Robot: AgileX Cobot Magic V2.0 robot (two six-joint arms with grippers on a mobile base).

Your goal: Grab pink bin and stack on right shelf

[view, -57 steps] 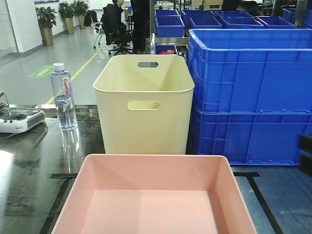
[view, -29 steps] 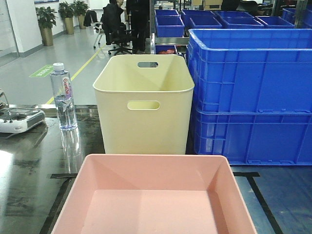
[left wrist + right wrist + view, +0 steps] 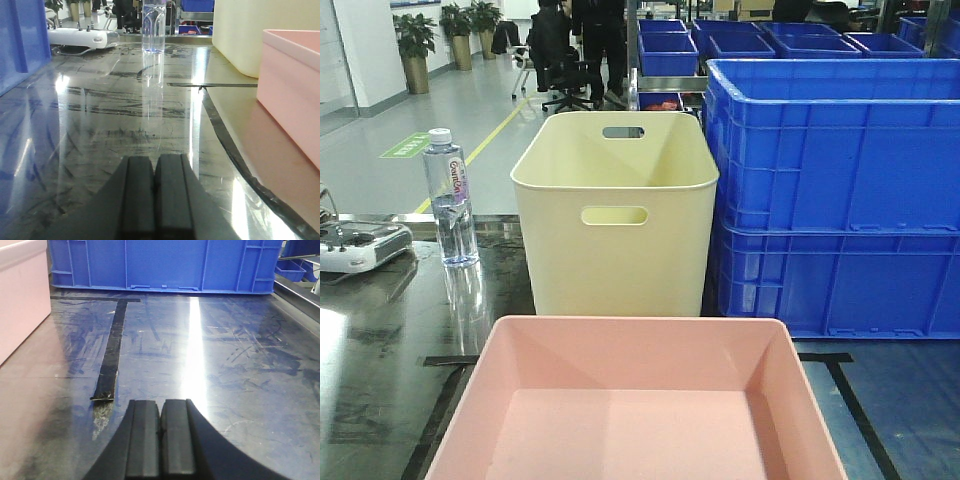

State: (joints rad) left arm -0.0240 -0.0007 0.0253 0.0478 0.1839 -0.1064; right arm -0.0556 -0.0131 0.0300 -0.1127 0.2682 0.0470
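Observation:
The pink bin (image 3: 640,365) stands empty at the bottom middle of the front view, in front of a cream bin. It rests on the table, a dark reflective surface with black tape lines. My left gripper (image 3: 155,160) is shut with nothing in it, low over the table to the left of the pink bin (image 3: 292,85) and apart from it. On the other side my right gripper (image 3: 161,402) is also shut and empty, with the pink bin's wall (image 3: 20,295) off to its left. Neither gripper shows in the front view.
A tall cream bin (image 3: 615,215) stands behind the pink one, with stacked blue crates (image 3: 835,190) to its right. A water bottle (image 3: 451,200) and a white controller (image 3: 360,245) sit at the left. A blue crate (image 3: 20,45) flanks the left gripper. People stand far behind.
A dark shape at the right edge of the front view has gone out of sight. The people at the back have shifted. The bins have not moved.

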